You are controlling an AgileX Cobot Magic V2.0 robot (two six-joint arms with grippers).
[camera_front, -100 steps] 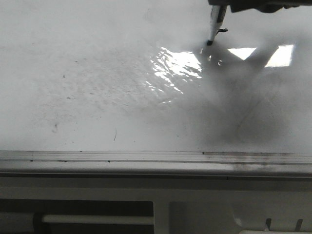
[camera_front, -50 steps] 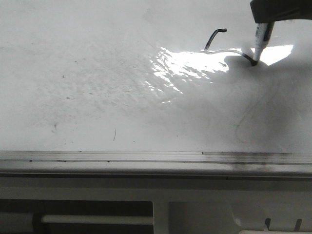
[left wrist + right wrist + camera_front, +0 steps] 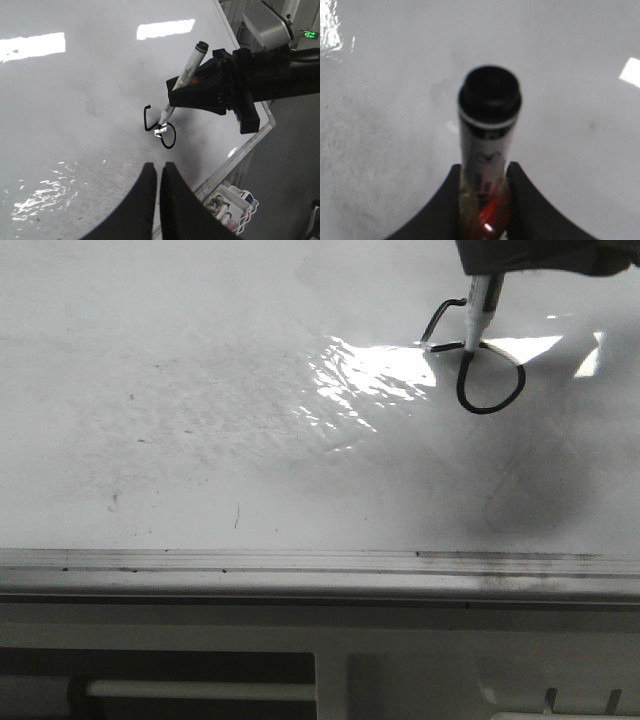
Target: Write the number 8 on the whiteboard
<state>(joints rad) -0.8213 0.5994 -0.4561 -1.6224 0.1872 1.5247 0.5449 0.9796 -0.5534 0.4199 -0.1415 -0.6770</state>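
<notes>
The number 8 [image 3: 488, 368] is a thin black marker figure: closed round lower loop, small open hook above, lying just beneath the right jaws. The whiteboard [image 3: 200, 440] under it is glossy white, grey-smudged, with bright glare

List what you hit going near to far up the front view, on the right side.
Silver rail → dark shadow patch on the whiteboard → closed lower loop of the number 8 → marker → right gripper at the top edge.

right tool [image 3: 545, 255] cut off by top edge, marker [image 3: 487, 165] blurred
</notes>
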